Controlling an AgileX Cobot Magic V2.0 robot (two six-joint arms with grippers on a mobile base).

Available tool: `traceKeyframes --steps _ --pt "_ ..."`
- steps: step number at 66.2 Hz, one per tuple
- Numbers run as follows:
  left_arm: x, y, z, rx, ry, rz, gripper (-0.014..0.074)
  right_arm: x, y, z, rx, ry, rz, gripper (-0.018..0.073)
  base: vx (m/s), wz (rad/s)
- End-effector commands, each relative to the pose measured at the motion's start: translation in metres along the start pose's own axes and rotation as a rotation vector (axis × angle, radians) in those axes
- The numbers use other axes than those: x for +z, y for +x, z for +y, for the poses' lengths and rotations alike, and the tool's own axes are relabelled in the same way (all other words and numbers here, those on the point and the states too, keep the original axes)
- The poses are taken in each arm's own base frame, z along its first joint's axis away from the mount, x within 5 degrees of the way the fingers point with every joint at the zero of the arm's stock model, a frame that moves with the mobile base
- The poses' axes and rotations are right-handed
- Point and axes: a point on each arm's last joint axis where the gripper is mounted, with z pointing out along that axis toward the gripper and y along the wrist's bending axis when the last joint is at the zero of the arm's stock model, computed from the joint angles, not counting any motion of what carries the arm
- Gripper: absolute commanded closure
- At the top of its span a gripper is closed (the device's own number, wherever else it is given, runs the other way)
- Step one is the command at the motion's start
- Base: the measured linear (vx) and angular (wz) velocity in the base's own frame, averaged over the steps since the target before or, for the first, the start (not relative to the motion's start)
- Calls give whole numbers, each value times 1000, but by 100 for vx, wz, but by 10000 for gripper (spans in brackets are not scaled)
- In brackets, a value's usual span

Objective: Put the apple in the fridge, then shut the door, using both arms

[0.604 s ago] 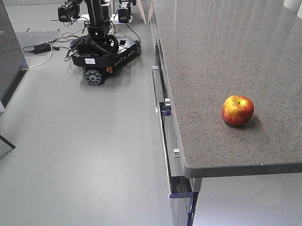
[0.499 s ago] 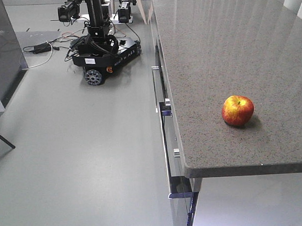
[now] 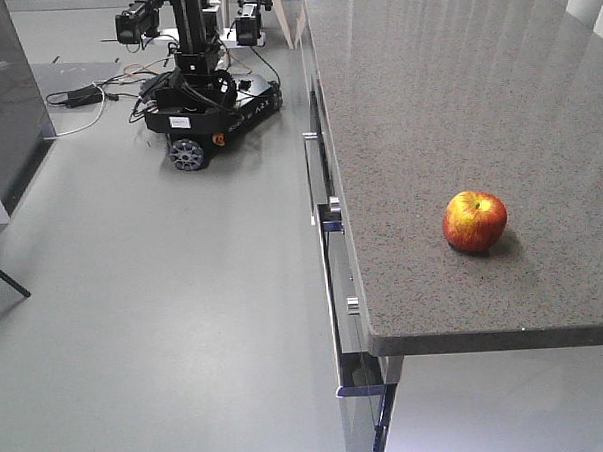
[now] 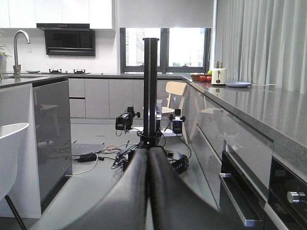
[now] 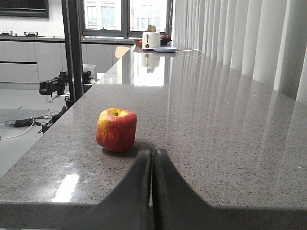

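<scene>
The right gripper (image 5: 152,160), fingers pressed together and empty, hangs low just off the near edge of the worktop (image 5: 216,120). It aims a little right of the apple (image 5: 116,130), which rests close to that edge toward the aisle-side corner, probably lined up for a reach once the jaws part. The left gripper (image 4: 147,155), likewise closed on nothing, points down the aisle at a wheeled robot (image 4: 151,96). Only the front camera shows the apple's distance from both edges. No view shows the fridge.

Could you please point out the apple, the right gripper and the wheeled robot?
apple (image 5: 116,130), right wrist view, middle of its red-yellow skin.
right gripper (image 5: 152,156), right wrist view, between its closed fingertips.
wheeled robot (image 3: 204,112), exterior front view, its black base.
</scene>
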Motion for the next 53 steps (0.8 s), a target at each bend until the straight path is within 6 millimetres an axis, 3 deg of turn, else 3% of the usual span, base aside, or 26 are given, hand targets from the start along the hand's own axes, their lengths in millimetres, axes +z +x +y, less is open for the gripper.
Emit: traceKeyframes --steps 1,23,38,53 --pt "-1 2 0 -12 7 -58 602 -1 -10 0 -7 8 -110 561 0 0" --pt "-1 2 0 -12 7 -58 602 -2 -14 -1 1 9 -155 561 0 0" --pt "-1 2 0 -12 7 -58 602 -5 -30 -1 52 8 -306 561 0 0" --pt "-1 2 0 -12 7 -58 602 -1 -61 0 94 -5 -60 561 0 0"
